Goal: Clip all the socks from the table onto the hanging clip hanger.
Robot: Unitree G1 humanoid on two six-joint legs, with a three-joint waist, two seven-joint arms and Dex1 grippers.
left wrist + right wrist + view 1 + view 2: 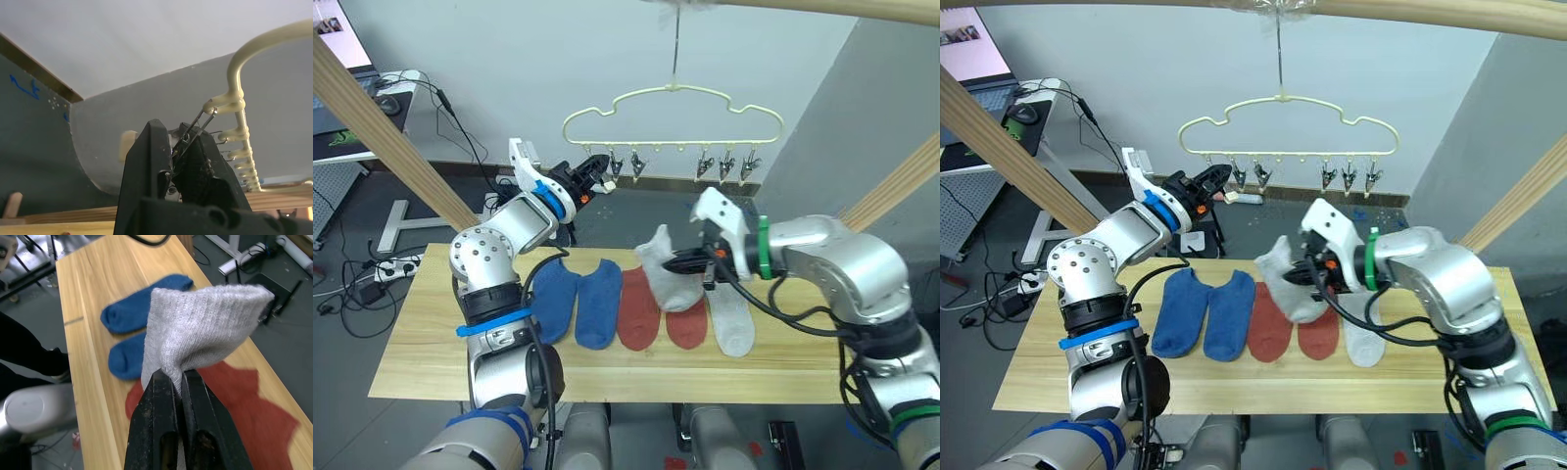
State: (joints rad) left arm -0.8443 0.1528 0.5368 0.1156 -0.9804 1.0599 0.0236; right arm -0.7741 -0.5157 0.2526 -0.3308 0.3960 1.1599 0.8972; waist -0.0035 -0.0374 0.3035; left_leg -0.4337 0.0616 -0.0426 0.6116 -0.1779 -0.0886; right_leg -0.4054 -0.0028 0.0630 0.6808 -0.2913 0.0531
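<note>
One grey sock (668, 277) is pinched in the right gripper (177, 382), lifted for clipping; the left gripper (180, 147) is closed on the hanger's end clip (195, 128), presumably to open it.

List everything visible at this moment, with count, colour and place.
Blue socks: two, flat on the table, robot's left.
Red socks: two, flat, middle.
Grey socks: two; one flat at the right, one lifted above the table.
Table: one, light wood.
Hanger: one, pale yellow, hung from the top pole, no socks clipped on.
Clips: metal, in a row under the hanger.
Left gripper: shut on the leftmost clip.
Right gripper: shut on the lifted grey sock.
</note>
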